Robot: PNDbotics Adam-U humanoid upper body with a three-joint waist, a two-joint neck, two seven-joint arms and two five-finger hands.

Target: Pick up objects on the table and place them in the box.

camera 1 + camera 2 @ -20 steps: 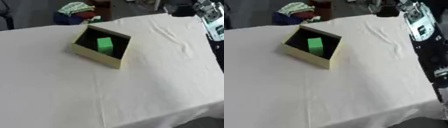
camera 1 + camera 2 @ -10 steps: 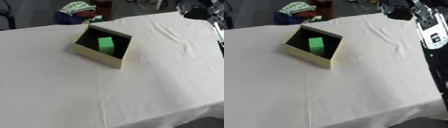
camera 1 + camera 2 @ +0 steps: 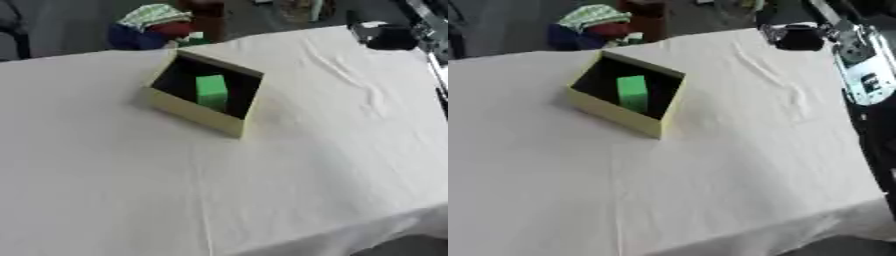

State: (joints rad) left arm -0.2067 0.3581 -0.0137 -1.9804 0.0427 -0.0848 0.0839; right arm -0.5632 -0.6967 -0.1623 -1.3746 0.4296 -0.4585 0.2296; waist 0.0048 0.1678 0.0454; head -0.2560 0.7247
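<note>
We're looking down on a table (image 3: 131,190) w/ a white cloth, creased toward the far right. The box (image 3: 203,114), pale yellow w/ a dark inside, sits on the far-left-centre part of the cloth, turned cornerwise. A green block (image 3: 211,91) stands inside it, near the middle, approx upright. No loose objects show on the cloth around the box, and nothing stands betw. us and it.

Beyond the far edge, just behind the box, a bundle of blue, red and green-checked fabric (image 3: 150,25) lies off the table. A brown upright thing (image 3: 206,15) is beside it; we can't tell what it is.

At the far right corner, a dark rounded part (image 3: 798,37), likely our right hand, hangs over the cloth's edge. It's blurred, so we cannot tell whether its fingers are straight or curled, nor if it has hold of anything. It is well apart from the box.

The right eye view shows more: the right arm (image 3: 859,65), w/ silver and white panels, running down the right side. The left eye view catches only a sliver of it. Left hand shows in neither view.
</note>
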